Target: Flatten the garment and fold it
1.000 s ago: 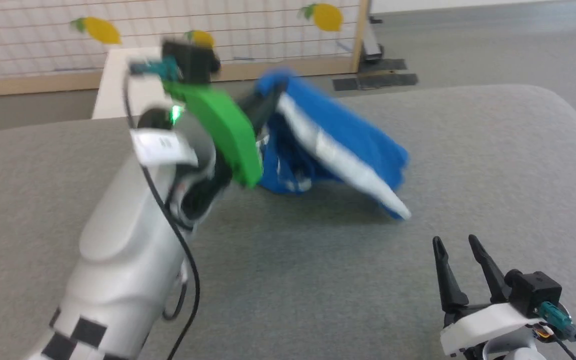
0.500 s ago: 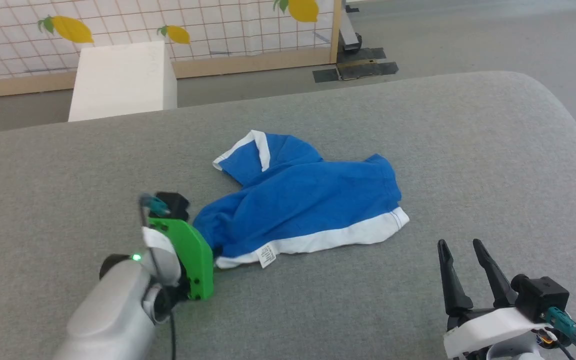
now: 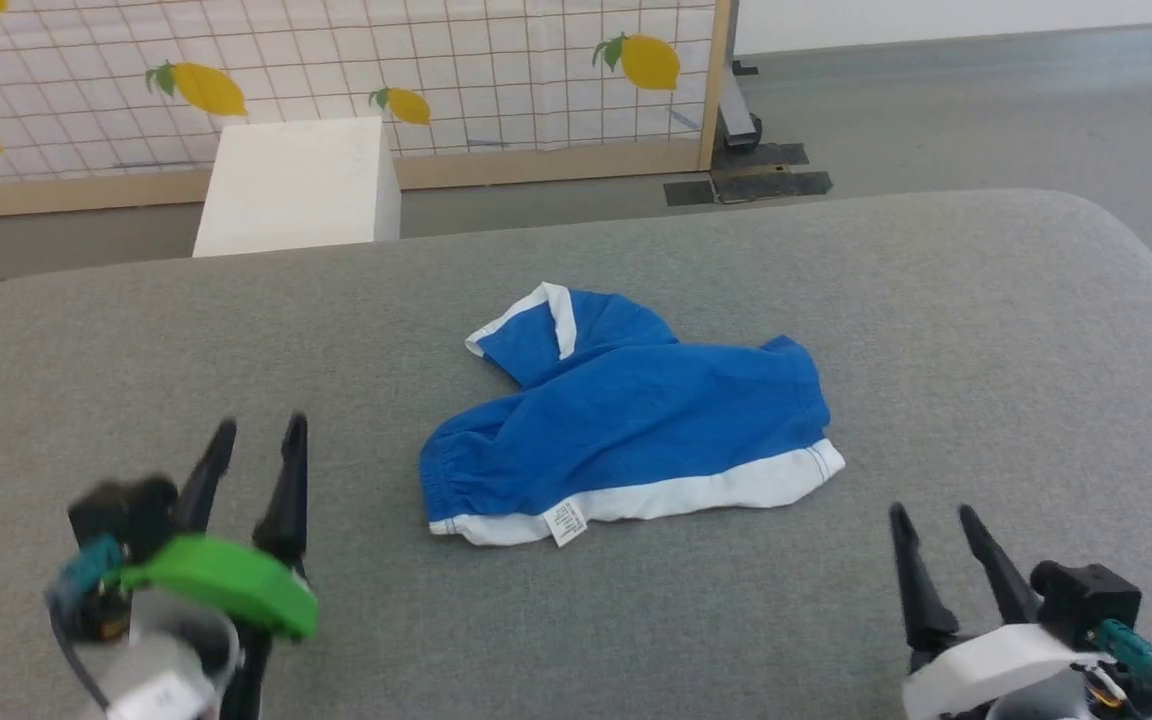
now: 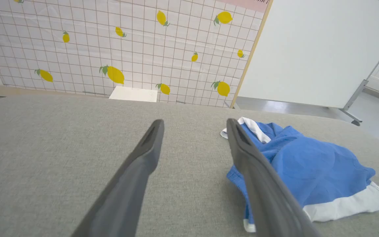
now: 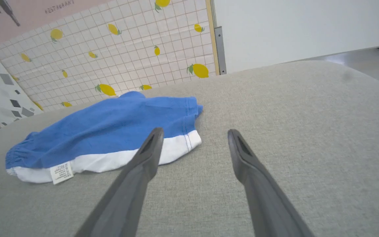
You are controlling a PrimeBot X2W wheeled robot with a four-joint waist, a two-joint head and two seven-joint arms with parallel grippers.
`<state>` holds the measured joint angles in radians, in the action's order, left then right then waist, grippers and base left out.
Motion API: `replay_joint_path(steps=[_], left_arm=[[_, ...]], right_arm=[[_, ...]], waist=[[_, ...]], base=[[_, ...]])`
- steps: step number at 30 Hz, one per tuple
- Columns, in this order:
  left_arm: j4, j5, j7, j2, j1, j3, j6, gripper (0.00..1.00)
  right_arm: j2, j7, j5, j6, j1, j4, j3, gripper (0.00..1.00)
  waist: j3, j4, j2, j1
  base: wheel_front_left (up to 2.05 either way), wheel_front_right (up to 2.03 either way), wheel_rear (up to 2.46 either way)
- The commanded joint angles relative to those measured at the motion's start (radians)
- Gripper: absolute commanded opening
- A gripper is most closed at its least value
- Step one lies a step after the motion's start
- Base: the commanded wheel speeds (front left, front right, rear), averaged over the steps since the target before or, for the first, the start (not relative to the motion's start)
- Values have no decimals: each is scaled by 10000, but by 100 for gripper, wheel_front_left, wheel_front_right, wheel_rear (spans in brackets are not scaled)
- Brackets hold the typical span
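Note:
The royal-blue garment [image 3: 626,420] lies crumpled on the grey padded table [image 3: 986,330], its white band along the near edge and a small care label [image 3: 568,523] hanging from it. My left gripper [image 3: 258,430] stands open at the lower left, clear of the cloth. In the left wrist view the garment [image 4: 308,164] lies to the right of that gripper [image 4: 194,123]. My right gripper [image 3: 932,518] stands open at the lower right, just short of the band's right corner. In the right wrist view the garment [image 5: 110,128] lies left of the gripper [image 5: 194,133].
A white box [image 3: 296,185] stands beyond the table's far left edge. Behind it runs a tiled screen with lemon prints [image 3: 336,70] on a wooden frame. A dark metal foot [image 3: 746,165] rests on the floor behind the table.
The left gripper let go of the garment, opened, and drew back to the lower left. The garment dropped from the air onto the table. The camera shifted too.

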<state>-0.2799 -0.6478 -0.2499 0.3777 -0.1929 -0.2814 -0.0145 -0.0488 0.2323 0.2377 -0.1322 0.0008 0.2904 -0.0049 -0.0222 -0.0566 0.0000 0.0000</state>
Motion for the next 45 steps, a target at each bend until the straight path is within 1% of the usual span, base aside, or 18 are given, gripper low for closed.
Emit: replay_joint_path(steps=[1,4,6,8,11,15,17,21,24,25,26,29,34,37,41,42,43,45], left_arm=[[264,261,-84,-119,438,150,147,100],[1313,844,-110,-639,1209,1029,319,100],[1790,1206,-113,-1022,1690,1510,280,100],[2098,1541,-114,-1325,1977,1837,76,100],[2172,1898,-116,-1625,2117,2088,-296,100],[2075,2200,-116,-1826,1861,2244,-698,100],[2008,2302,-117,-1872,1684,2276,-849,100],[1798,2390,-117,-1885,1347,2274,-1039,100],[1604,2399,-117,-1875,1197,2198,-1105,100],[1506,2385,-117,-1875,1153,2157,-1129,100],[1446,2386,-117,-1866,1150,2134,-1138,100],[1332,2375,-117,-1896,1181,2098,-1151,100],[1202,2374,-118,-2048,1308,2060,-1158,100],[1115,2405,-118,-2137,1418,1953,-1159,100],[980,2357,-118,-2176,1578,1895,-1160,100],[935,2342,-118,-2171,1620,1854,-1160,100],[885,2317,-118,-2150,1656,1773,-1160,100],[777,2201,-110,-2117,1687,1544,-1161,100]], right_arm=[[-14,-212,-8,15,-105,170,-222,100],[-14,-1314,-81,15,-590,656,-649,100],[-14,-2209,-439,15,-1145,925,-971,100],[-14,-3050,-856,15,-1839,1081,-1183,100],[-14,-4402,-1564,15,-2975,1336,-1159,100],[-14,-6429,-2256,15,-4142,2041,-1001,100],[-14,-7212,-2591,15,-4557,2335,-833,100],[-14,-8189,-2929,15,-5002,2830,-545,100],[-14,-8804,-2915,15,-4982,3220,-348,100],[-14,-8972,-2773,15,-4948,3310,-274,17],[-14,-8948,-2666,15,-4925,3291,-269,0],[-14,-8542,-2419,15,-4815,2955,-576,0],[-14,-7605,-1684,15,-3792,1663,-1800,0],[-14,-7650,-1237,15,-2494,934,-2468,0],[-14,-7998,-244,15,-1100,503,-2352,0],[-14,-7920,-29,15,-950,430,-2309,21],[-14,-7653,317,15,-869,326,-2302,100],[-14,-6890,739,15,-870,134,-2377,100]], waist=[[-52,92,0,0],[-221,226,0,0],[-403,314,0,0],[-605,395,0,0],[-980,536,0,0],[-1507,839,0,0],[-1750,996,0,0],[-2157,1264,0,0],[-2245,1373,0,0],[-2236,1395,0,0],[-2186,1382,0,0],[-1968,1345,0,0],[-1430,1246,0,0],[-1152,1240,0,0],[-953,1078,0,0],[-926,1022,0,0],[-893,948,0,0],[-808,825,0,0]], base=[[0,0,0],[0,0,0],[0,0,0],[0,0,0],[0,0,0],[0,0,0],[0,0,0],[0,0,0],[0,0,0],[0,0,0],[0,0,0],[0,0,0],[0,0,0],[0,0,0],[0,0,0],[0,0,0],[0,0,0],[0,0,0]])
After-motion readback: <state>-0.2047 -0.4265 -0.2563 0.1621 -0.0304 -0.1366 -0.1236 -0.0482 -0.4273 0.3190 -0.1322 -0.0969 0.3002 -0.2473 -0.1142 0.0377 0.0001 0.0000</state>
